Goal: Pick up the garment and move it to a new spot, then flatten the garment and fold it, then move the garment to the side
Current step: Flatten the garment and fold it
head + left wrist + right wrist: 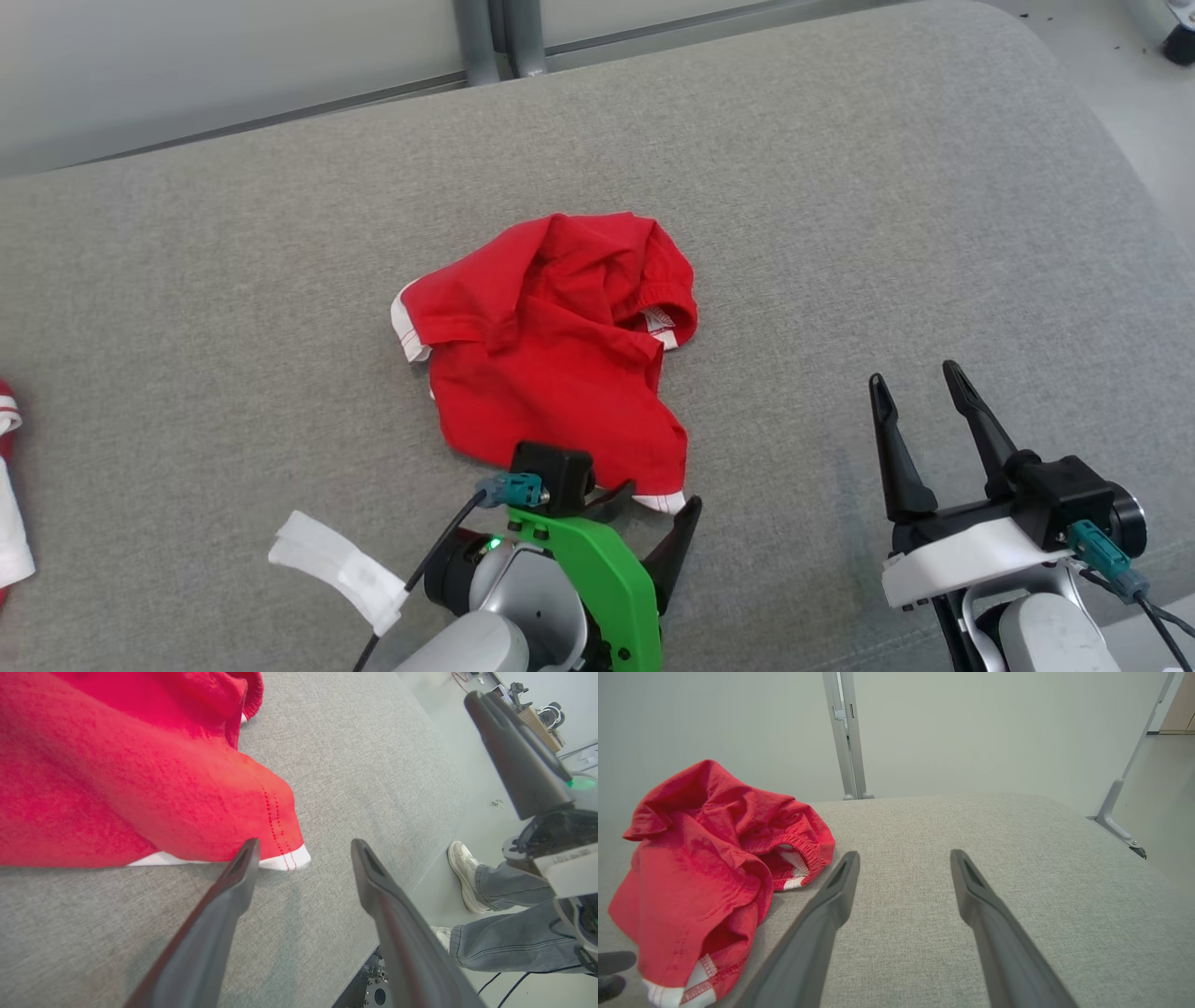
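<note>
One red garment, crumpled into a loose heap with white-trimmed hems and a gathered elastic band turned outward, lies near the middle of the gray padded surface. The left gripper has its jaws spread at the heap's near white-edged corner and grips nothing. The right gripper, also wide apart and empty, is off to the garment's right.

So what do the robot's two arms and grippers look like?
Each has two long, dark, tapering fingers, a black camera box and a teal plug with a black cable. The left gripper sits on a bright green bracket, the right gripper on a white one; both wrists are pale grey.
</note>
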Tool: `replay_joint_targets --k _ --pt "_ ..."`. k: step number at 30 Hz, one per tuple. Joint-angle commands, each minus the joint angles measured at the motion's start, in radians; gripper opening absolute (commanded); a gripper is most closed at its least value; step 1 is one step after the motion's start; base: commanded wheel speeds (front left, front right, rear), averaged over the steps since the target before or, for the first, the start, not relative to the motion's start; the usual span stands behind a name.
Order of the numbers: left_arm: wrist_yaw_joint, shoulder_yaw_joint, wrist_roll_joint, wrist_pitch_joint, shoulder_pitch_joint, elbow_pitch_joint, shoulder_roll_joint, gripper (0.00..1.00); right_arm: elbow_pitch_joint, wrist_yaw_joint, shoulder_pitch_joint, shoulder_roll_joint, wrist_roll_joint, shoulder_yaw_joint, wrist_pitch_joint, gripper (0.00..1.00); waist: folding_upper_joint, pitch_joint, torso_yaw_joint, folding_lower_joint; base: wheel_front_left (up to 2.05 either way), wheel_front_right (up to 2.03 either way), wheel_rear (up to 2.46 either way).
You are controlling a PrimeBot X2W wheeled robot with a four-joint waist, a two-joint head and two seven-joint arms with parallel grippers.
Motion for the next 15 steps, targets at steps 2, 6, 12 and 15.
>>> replay_joint_targets --k 2,6,12,15 --pt "-0.002 -0.007 0.004 0.012 -0.027 0.039 -0.006 1.00 0.001 0.000 -0.014 -0.002 0.010 0.003 -0.003 1.00 0.0089 0.022 -0.037 0.0000 0.00 0.00 0.00" --pt "-0.008 -0.004 0.003 0.016 -0.051 0.126 -0.018 1.00 0.003 0.000 -0.019 -0.002 0.024 0.006 -0.003 1.00 0.0089 0.039 -0.072 0.0000 0.00 0.00 0.00" --pt "-0.020 -0.005 0.027 -0.014 -0.088 0.261 -0.027 1.00 0.003 0.000 -0.020 -0.002 0.040 0.007 -0.003 1.00 0.0089 0.051 -0.105 0.0000 0.00 0.00 0.00" --pt "-0.030 -0.008 0.033 -0.030 -0.100 0.317 -0.038 0.56 0.005 0.000 -0.025 -0.002 0.045 0.002 -0.003 1.00 0.0089 0.053 -0.113 0.0000 0.00 0.00 0.00"
